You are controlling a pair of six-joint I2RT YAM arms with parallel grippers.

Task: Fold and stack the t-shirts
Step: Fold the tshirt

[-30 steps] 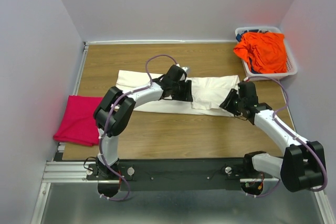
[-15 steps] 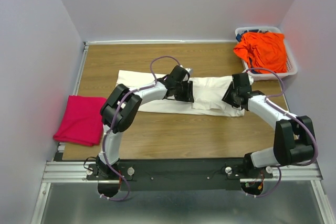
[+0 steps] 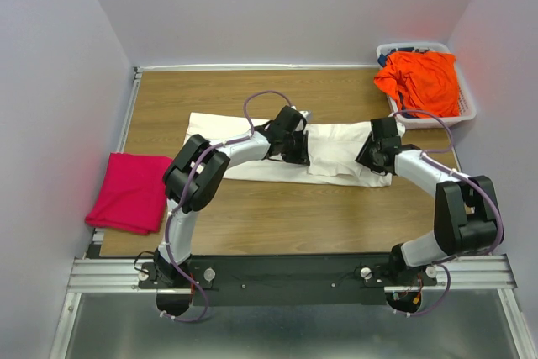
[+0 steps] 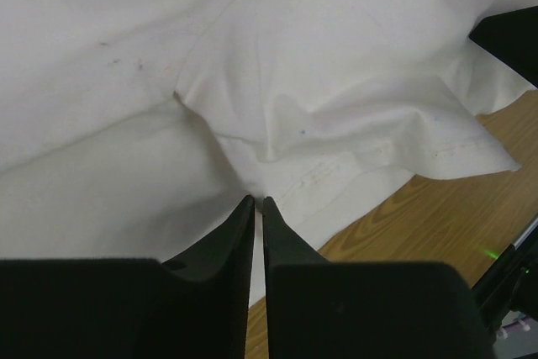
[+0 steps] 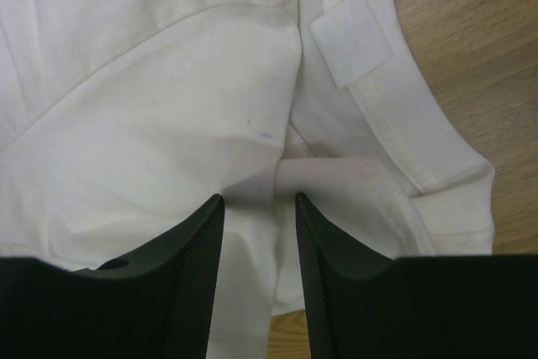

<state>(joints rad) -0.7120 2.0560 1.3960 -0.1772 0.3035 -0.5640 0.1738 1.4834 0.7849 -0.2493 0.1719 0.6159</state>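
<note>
A cream-white t-shirt (image 3: 336,142) lies spread across the middle of the table, folded lengthwise. My left gripper (image 3: 298,154) is down on its near edge at the centre. In the left wrist view the left gripper (image 4: 254,201) is shut on a puckered fold of the white t-shirt (image 4: 336,65). My right gripper (image 3: 371,160) rests on the shirt's right end. Its jaws stand open over a ridge of the white t-shirt (image 5: 151,107) below the collar label (image 5: 351,38), as the right wrist view of the right gripper (image 5: 259,199) shows. A folded magenta-pink t-shirt (image 3: 128,192) lies at the left edge.
A white lattice basket (image 3: 467,112) stands at the back right corner with a crumpled orange t-shirt (image 3: 424,80) heaped in it over something dark blue. Bare wooden table (image 3: 303,216) lies between the white shirt and the arm bases. Walls close in on three sides.
The left jaws have closed onto the white cloth. The right arm shifted a little over the shirt's right end, its jaws staying open.
</note>
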